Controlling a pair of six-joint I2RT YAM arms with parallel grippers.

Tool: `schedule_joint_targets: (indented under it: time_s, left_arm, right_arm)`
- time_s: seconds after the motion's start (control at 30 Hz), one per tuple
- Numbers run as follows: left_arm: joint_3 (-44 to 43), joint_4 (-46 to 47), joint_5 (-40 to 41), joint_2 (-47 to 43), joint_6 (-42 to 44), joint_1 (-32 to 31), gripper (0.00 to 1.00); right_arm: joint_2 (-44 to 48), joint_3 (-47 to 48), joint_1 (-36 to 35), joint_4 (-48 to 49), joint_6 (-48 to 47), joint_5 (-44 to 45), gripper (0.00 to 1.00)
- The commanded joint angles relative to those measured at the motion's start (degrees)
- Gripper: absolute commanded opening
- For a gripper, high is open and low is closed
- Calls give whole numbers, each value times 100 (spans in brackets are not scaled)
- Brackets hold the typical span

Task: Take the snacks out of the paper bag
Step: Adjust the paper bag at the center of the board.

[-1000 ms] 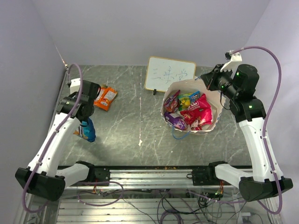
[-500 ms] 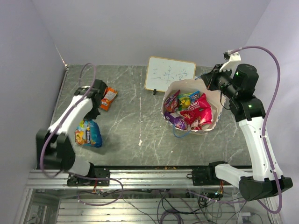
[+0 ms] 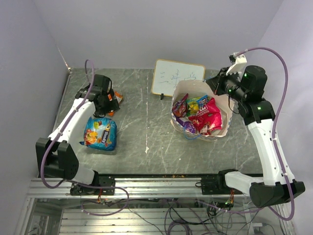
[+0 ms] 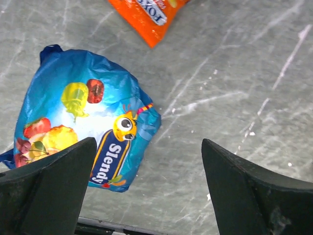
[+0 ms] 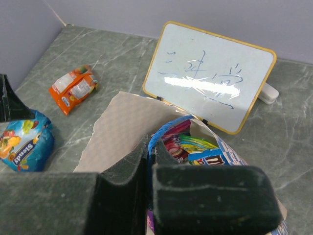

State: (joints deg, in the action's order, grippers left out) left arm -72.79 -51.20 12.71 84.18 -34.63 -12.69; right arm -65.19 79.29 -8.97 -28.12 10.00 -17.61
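Note:
The paper bag (image 3: 222,122) stands open right of centre, with pink-red (image 3: 208,117), purple (image 3: 182,125) and yellow-green (image 3: 197,104) snacks inside. My right gripper (image 3: 218,86) is at its far rim, shut on the blue cord handle (image 5: 168,134) beside the bag's cream wall (image 5: 122,132). A blue snack packet (image 3: 100,133) lies flat on the table at the left, and an orange packet (image 3: 116,98) lies behind it. My left gripper (image 3: 101,106) hovers between them, open and holding nothing. In the left wrist view the blue packet (image 4: 83,122) lies below the gripper (image 4: 147,149), with the orange packet (image 4: 146,14) at the top.
A white signboard (image 3: 177,77) with a yellow frame leans just behind the bag. Purple walls close in the table on the left, back and right. The metal rail (image 3: 161,183) with the arm bases runs along the near edge.
The left gripper has opened and let go of the blue packet, which now lies flat on the table. The left arm swung back toward the orange packet. The right gripper stayed almost still with the handle.

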Motion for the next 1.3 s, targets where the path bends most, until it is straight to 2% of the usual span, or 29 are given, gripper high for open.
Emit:
schedule_joint_targets:
  time_s: [0.0,0.17,0.33,0.4,0.57,0.67,0.8,0.87,0.93,0.97,1.07,1.13,1.2,1.27]
  left_arm:
    - [210,397,-639,-348,118,21,99]
    - [350,805,-1506,-509,153,21,97]
    - [609,1715,-2736,-836,-290,-15,91]
    - [645,2056,-2994,-929,-531,-144,89]
    - [574,2604,-3226,-994,-881,-670,89]
    - [652,2762,-3139,-1048,-966,-1095,90]
    - [785,2870,-3071,-1172,-1076,-1449,90]
    - [809,2901,-3032,-1284,-1077,-1579,91]
    - [783,2890,-3037,-1388,-1051,-1636,92]
    - [764,2892,-3042,-1421,-1024,-1648,92]
    - [721,2897,-3053,-1452,-965,-1658,93]
    - [679,2888,-3100,-1438,-911,-1662,92]
    - [679,2891,-3097,-1468,-881,-1681,92]
    - [692,2862,-3066,-1483,-845,-1684,93]
  right_arm:
    - [2,0,-23,85,-271,-350,0]
    - [18,-34,-60,164,-395,-683,0]
    - [-70,103,-334,156,-417,-1663,0]
    - [-63,53,-588,180,-341,-2025,0]
    - [162,-397,-1689,468,73,-2031,0]
    - [457,-697,-1825,761,407,-1867,0]
    - [777,-645,-1827,612,75,-114,0]
    - [848,-496,-1827,548,-105,493,0]
    - [884,-433,-1826,734,-177,373,0]
    - [888,-474,-1827,863,-148,-6,0]
    - [878,-907,-1848,1401,601,-1037,0]
    - [1052,-1546,-2002,1935,1214,-1357,0]
    - [1270,-2046,-2287,2182,1350,-1256,0]
    - [1394,-2097,-2336,1984,1077,-916,0]
